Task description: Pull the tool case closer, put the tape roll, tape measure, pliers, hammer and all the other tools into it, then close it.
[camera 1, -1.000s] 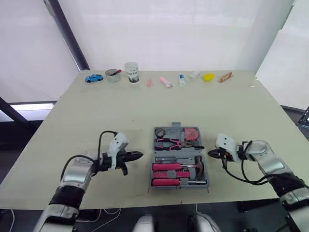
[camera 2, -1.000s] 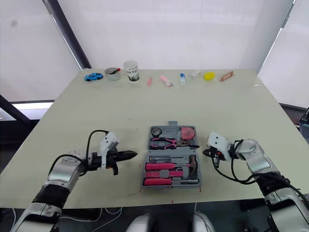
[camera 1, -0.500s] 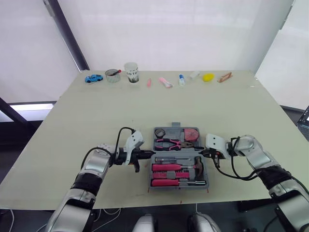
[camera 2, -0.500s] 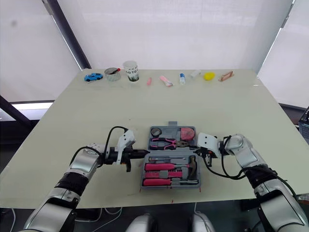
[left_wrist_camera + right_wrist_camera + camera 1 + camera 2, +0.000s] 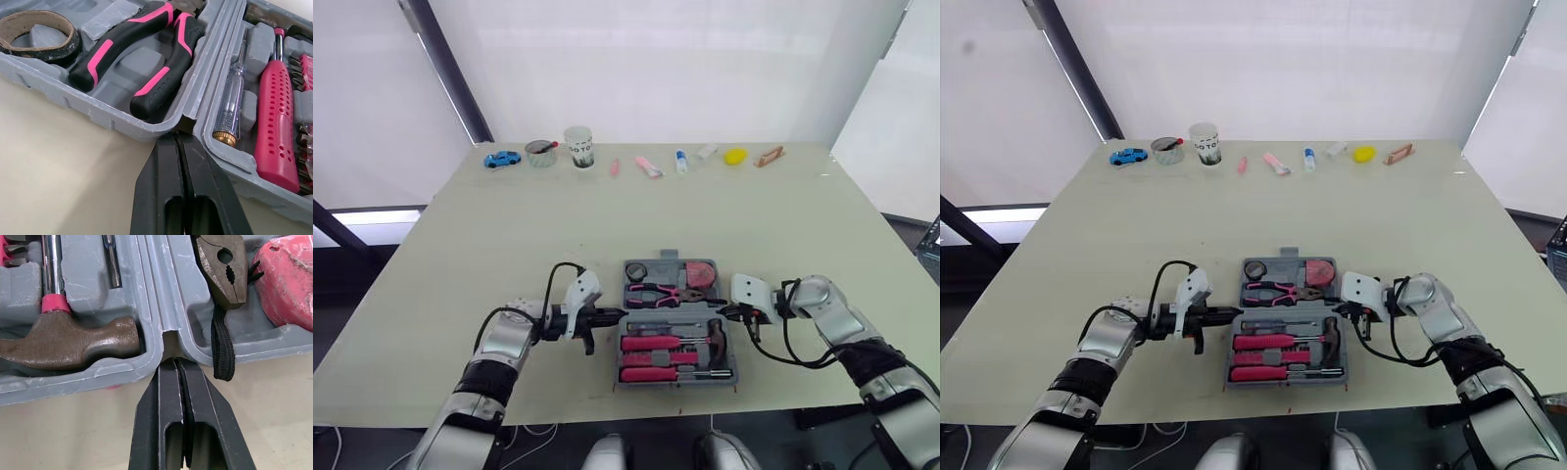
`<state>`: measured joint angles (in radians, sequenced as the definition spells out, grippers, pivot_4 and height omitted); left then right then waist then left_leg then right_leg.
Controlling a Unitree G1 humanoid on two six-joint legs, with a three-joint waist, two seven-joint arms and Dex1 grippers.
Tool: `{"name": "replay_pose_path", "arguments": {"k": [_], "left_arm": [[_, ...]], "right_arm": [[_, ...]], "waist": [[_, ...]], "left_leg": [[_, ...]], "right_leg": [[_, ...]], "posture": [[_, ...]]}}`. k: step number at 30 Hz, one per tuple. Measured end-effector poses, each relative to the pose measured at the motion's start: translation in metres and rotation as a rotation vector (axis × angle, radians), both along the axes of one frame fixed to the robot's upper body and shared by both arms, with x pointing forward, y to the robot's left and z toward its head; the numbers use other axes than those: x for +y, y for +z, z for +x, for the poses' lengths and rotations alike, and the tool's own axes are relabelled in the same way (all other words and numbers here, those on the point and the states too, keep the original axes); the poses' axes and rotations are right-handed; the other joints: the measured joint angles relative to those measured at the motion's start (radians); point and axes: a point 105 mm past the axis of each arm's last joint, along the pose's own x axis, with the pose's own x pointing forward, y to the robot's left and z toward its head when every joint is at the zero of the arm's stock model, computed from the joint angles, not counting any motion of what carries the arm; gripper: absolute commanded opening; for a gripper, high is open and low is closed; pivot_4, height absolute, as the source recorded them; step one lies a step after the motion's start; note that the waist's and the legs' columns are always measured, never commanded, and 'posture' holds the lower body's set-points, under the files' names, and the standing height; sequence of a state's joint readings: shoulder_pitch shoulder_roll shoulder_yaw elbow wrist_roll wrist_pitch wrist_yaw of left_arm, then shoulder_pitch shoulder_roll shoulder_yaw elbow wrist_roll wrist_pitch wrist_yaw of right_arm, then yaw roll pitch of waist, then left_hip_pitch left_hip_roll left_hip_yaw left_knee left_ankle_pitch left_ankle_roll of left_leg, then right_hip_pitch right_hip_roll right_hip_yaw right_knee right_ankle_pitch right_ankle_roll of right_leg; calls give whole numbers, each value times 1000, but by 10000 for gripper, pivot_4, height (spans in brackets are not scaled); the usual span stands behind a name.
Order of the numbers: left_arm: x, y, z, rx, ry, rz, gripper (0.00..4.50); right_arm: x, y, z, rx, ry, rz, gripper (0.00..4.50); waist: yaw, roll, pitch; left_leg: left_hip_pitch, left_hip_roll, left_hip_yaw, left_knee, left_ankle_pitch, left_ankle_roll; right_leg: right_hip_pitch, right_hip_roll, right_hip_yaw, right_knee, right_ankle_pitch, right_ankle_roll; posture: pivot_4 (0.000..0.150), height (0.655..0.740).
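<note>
Left and right wrist views: left gripper (image 5: 177, 136) and right gripper (image 5: 175, 362), fingers pressed together, nose into the hinge notches of the tool case (image 5: 115, 119), likely to brace it

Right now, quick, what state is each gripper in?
Left gripper: closed, empty, tips at the tool case hinge.
Right gripper: closed, empty, tips at the hinge's other end.

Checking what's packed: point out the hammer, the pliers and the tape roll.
hammer (image 5: 68, 345): right wrist view, on its head.
pliers (image 5: 129, 36): left wrist view, on one handle.
tape roll (image 5: 54, 49): left wrist view, on its outer wall.
</note>
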<state>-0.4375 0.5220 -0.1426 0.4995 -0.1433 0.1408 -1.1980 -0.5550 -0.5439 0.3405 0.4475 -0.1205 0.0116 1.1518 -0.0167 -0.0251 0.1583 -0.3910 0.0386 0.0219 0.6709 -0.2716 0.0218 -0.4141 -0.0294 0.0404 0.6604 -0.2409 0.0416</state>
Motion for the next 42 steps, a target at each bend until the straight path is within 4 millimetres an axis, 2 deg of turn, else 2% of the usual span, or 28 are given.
{"name": "replay_pose_path", "arguments": {"k": [3,21,42], "left_arm": [[0,-2,-4,1,4,-11,423],[0,-7,-20,14,1,-12,423],[0,-11,-27,24,7,-19,423]], "right_arm": [[2,-2,-7,7,13,4,0],[1,-5,-17,32,21,-6,0],[0,-7,-24,64,20,-11,0]], "waist": [[0,0,-1],[1,1,-2],[1,2,-4]], "left_leg": [[0,0,0,0,0,0],[2,0,0,0,0,0],[5,0,1,-1,0,0]], "right_leg": [[0,0,0,0,0,0],[2,0,0,0,0,0],[4,0,1,1,0,0]], "posture": [[1500,7400],[1500,7400],[1500,7400]]}}
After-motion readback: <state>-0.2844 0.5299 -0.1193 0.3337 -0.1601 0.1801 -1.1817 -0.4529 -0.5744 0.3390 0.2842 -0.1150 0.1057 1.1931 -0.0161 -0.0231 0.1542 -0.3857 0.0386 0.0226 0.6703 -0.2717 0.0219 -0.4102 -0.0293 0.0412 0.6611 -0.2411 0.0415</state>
